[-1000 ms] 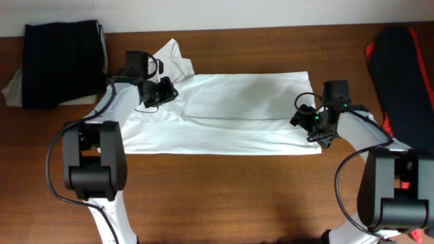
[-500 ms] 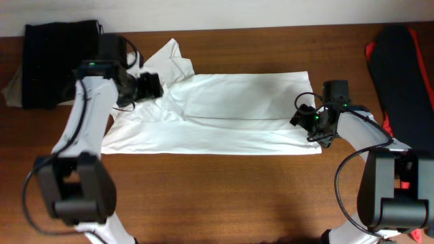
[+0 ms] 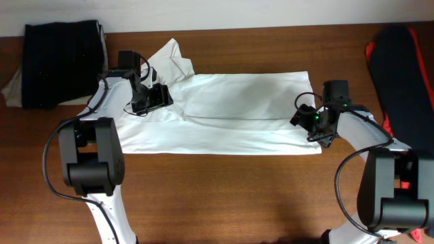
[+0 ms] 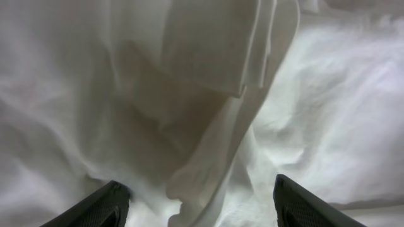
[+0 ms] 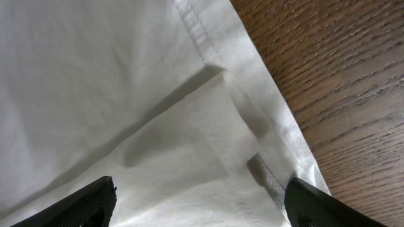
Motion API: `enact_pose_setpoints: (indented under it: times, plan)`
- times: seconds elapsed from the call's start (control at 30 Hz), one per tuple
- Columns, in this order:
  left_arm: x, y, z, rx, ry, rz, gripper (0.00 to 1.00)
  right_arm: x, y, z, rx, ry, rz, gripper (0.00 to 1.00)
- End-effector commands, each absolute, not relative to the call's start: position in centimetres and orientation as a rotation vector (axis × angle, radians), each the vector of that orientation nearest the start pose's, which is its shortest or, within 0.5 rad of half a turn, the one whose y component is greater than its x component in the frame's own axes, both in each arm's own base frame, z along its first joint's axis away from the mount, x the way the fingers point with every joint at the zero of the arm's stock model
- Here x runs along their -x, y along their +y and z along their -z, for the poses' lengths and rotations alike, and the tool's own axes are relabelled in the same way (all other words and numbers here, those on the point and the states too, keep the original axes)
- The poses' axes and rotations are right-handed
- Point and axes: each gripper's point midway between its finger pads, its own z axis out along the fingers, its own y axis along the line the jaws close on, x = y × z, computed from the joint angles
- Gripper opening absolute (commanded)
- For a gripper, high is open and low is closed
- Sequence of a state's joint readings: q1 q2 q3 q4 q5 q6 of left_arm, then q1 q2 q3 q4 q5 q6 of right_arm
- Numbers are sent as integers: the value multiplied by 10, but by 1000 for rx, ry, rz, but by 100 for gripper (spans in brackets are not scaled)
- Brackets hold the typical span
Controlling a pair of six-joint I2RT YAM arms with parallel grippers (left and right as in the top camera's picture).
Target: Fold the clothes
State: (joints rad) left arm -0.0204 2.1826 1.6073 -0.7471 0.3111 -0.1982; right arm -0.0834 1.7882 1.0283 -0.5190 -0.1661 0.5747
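Note:
The white garment (image 3: 230, 112) lies spread flat across the middle of the brown table, with a bunched collar or sleeve end at its top left (image 3: 173, 62). My left gripper (image 3: 160, 96) hovers over the garment's upper left part; its fingers (image 4: 202, 202) are open above rumpled white folds (image 4: 208, 82). My right gripper (image 3: 303, 116) sits over the garment's right edge; its fingers (image 5: 199, 202) are open over a folded-over hem corner (image 5: 221, 113), with bare wood (image 5: 328, 75) beside it. No green label shows.
A folded dark garment (image 3: 62, 62) lies on light cloth at the back left corner. A dark and red item (image 3: 403, 68) lies along the right edge. The table's front half (image 3: 230, 196) is bare wood.
My left arm swung out to the left and back again; its gripper is now over the garment's upper left, a little lower left than a second ago. The right arm has not moved.

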Motion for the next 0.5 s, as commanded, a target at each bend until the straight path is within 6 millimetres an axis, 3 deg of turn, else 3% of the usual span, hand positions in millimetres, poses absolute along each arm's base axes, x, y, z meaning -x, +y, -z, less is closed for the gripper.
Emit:
enact_pose_setpoints:
  times: [0.0,0.47]
  plan:
    - [-473,-68,-20,183,2866,527,72,-363,-2,-8,-895,2751,-314,89]
    - [-487,-93,-30,91,2808,537,70,-363,-2,-8,-895,2751,-314,89]
